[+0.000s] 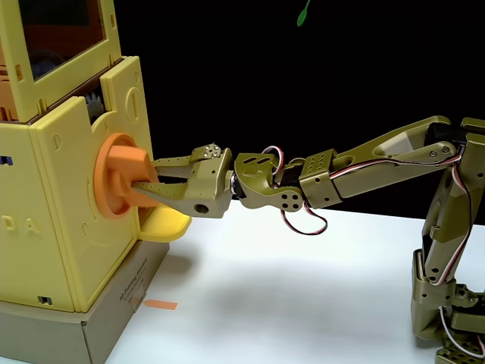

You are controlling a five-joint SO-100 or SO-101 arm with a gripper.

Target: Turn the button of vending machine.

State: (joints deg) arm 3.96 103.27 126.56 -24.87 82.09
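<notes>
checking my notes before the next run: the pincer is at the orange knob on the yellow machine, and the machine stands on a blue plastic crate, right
Not quite. In the fixed view the pincer is at the orange knob on the yellow machine, its fingers on either side of the raised bar, but the machine stands on a brown cardboard box, not a blue plastic crate.

Raised letters "D A" on vending machine (45,227) side, cardboard box (114,303) print unreadable
</notes>
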